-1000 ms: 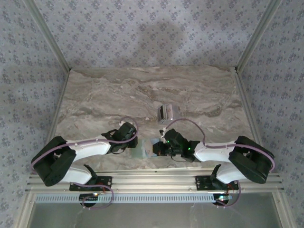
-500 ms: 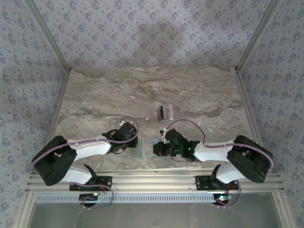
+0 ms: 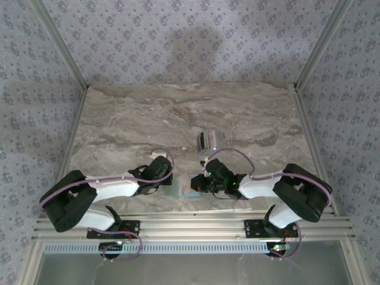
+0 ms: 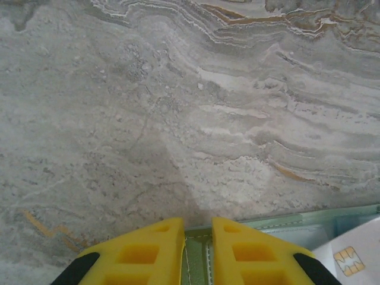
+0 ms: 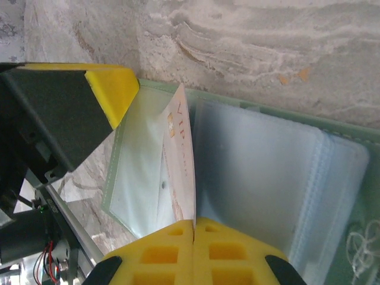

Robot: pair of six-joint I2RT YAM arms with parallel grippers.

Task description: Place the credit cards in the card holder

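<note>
- Left gripper (image 4: 198,236): jaws pinched onto green edge of card holder (image 4: 285,230). Likely pins holder open and flat for other arm.
- Card holder lies at near edge of marble table (image 3: 119,119), between both grippers, clear sleeves facing up.
- Right gripper (image 5: 194,230): clamped on one credit card (image 5: 181,154), held edge-on over sleeves. Judged to be lining up with pocket mouth.
- Left finger sits just left of card, so little room there.
- Floppy sleeve may snag card corner.
- Card stack (image 3: 206,140) farther out, well apart, path unobstructed.
</note>
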